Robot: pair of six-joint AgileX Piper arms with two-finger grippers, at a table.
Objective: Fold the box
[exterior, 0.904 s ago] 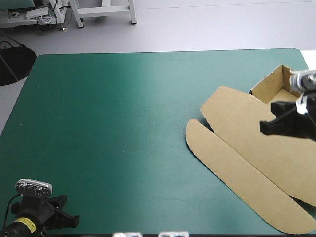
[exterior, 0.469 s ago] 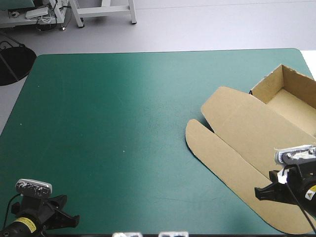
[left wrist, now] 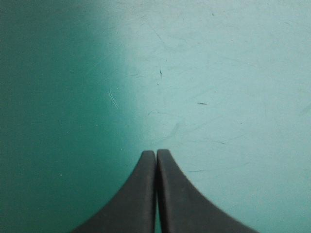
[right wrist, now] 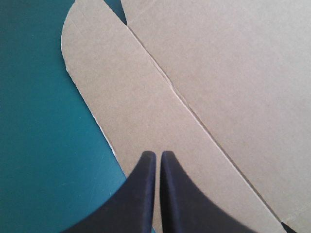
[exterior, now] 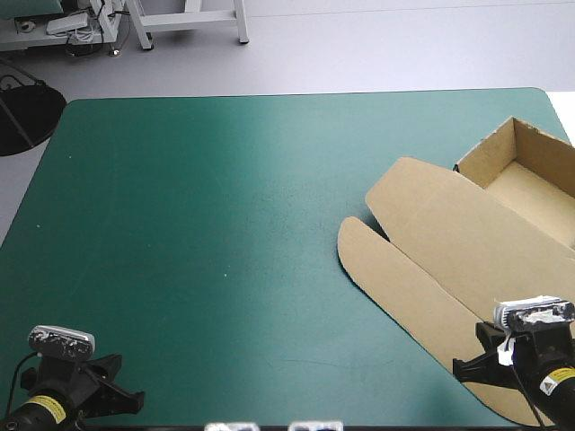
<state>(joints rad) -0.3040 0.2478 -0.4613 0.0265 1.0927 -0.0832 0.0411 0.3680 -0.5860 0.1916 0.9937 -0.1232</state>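
**A:** Where does the box sit?

**B:** The brown cardboard box (exterior: 449,224) lies at the desk's right side. Its open tray (exterior: 526,180), walls raised, is toward the far right corner. The lid (exterior: 485,269) lies flat toward the near edge, with a long rounded flap (exterior: 391,278) flat along its left.

**A:** What has just changed?

**B:** The right gripper (right wrist: 155,154) has left the tray, where it hung just before, and has drawn back to the near right corner. It is now over the flap's near end, its black fingers pressed together and holding nothing.

**A:** And the other arm?

**B:** The left gripper (left wrist: 156,152) stays at the near left corner over the bare teal-green desk cover (exterior: 225,224). It is closed too, empty, and well apart from the box.

**A:** What does that mean for the task?

**B:** I'd judge the tray finished and the right arm backing off to rest, with nothing now touching the board.
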